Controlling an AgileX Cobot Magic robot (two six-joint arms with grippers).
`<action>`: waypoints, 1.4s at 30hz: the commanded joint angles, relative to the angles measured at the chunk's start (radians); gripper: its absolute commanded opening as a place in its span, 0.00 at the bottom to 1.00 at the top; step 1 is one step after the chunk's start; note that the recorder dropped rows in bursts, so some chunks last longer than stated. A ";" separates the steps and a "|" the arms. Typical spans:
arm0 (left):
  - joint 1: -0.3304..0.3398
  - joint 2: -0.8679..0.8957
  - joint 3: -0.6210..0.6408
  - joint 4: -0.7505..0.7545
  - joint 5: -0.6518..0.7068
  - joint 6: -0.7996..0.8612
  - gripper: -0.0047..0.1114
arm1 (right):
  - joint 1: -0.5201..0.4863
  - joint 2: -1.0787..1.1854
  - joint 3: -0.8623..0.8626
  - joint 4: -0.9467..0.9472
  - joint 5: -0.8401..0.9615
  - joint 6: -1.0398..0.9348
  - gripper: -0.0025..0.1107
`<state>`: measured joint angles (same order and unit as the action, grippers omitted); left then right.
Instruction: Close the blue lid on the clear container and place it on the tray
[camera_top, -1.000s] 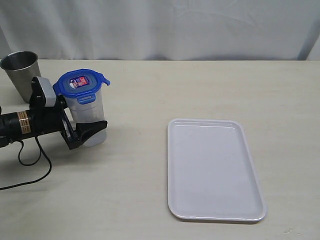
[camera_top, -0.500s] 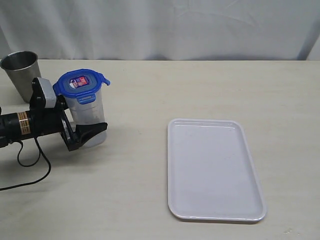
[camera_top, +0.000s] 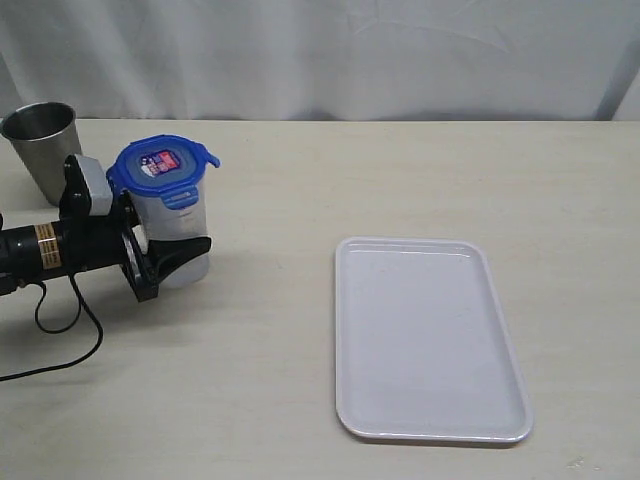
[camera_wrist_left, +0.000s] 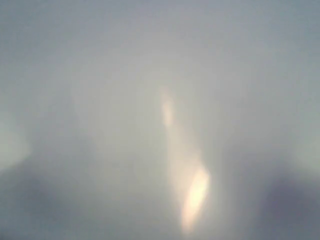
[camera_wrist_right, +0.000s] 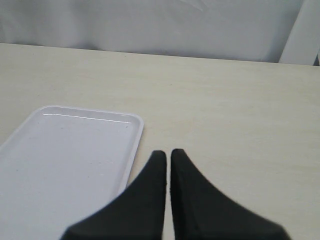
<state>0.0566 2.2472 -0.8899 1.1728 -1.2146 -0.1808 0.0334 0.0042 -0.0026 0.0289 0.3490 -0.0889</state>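
Observation:
The clear container (camera_top: 178, 215) stands upright at the table's left, with the blue lid (camera_top: 160, 162) sitting on its rim. My left gripper (camera_top: 186, 246) reaches in from the left and holds the container's lower half. Its near finger (camera_top: 178, 258) lies against the front wall, and the far finger is hidden behind the container. The left wrist view is only a grey blur with a pale streak. The white tray (camera_top: 430, 340) lies flat to the right of the middle, bare. My right gripper (camera_wrist_right: 167, 152) is shut and empty, hovering by the tray's (camera_wrist_right: 60, 165) edge.
A steel cup (camera_top: 42, 145) stands just behind the left arm at the far left. A black cable (camera_top: 70, 330) loops on the table under that arm. A white curtain hangs behind the table's back edge.
The left gripper's near finger has closed in against the container, and the container with its lid has shifted slightly up and left. The tray has not moved.

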 joint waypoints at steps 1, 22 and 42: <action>0.000 0.001 -0.003 -0.008 -0.006 -0.005 0.50 | 0.004 -0.004 0.003 -0.008 -0.003 -0.001 0.06; -0.002 -0.085 -0.042 -0.005 -0.006 -0.240 0.04 | 0.004 -0.004 0.003 -0.008 -0.003 -0.001 0.06; -0.125 -0.171 -0.044 0.082 -0.006 -0.198 0.04 | 0.004 -0.004 0.003 0.006 -0.385 -0.001 0.06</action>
<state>-0.0560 2.0894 -0.9266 1.2650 -1.1906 -0.3769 0.0334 0.0042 -0.0017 0.0218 0.1518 -0.0889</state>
